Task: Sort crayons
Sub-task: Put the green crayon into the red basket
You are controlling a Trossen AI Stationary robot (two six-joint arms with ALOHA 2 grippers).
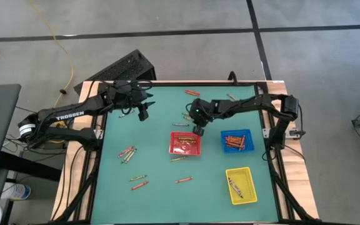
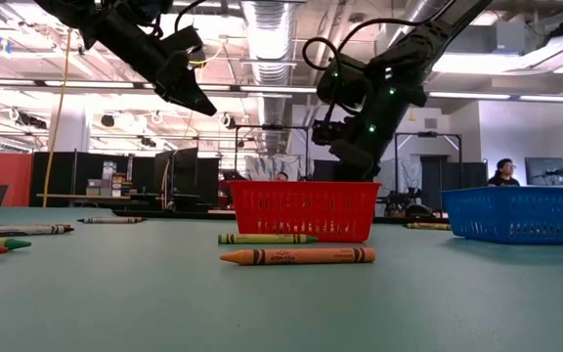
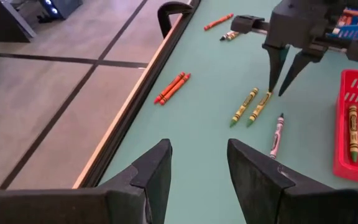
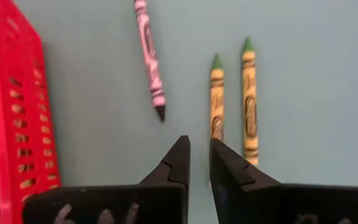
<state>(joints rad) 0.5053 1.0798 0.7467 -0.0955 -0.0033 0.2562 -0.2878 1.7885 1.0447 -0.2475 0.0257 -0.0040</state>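
Observation:
Crayons lie scattered on the green table (image 1: pixel 161 200). Two yellow-green crayons (image 4: pixel 217 99) (image 4: pixel 248 93) and a pink one (image 4: pixel 150 59) lie side by side just beyond the red tray (image 1: pixel 172 152). My right gripper (image 4: pixel 199 144) hovers over the blunt end of the nearer yellow-green crayon (image 3: pixel 260 107). Its fingers stand a narrow gap apart with nothing between them. My left gripper (image 3: pixel 197 149) hangs open and raised at the far left (image 1: pixel 144 114), with nothing between its fingers. The red tray, the blue tray (image 1: pixel 249 149) and the yellow tray (image 1: pixel 250 195) each hold crayons.
Two orange crayons (image 3: pixel 171 88) lie by the far edge. More crayons lie at the left (image 1: pixel 127 153), at the near middle (image 1: pixel 138 182) (image 1: pixel 183 180) and in front of the red tray (image 2: pixel 296 256). A black frame borders the table.

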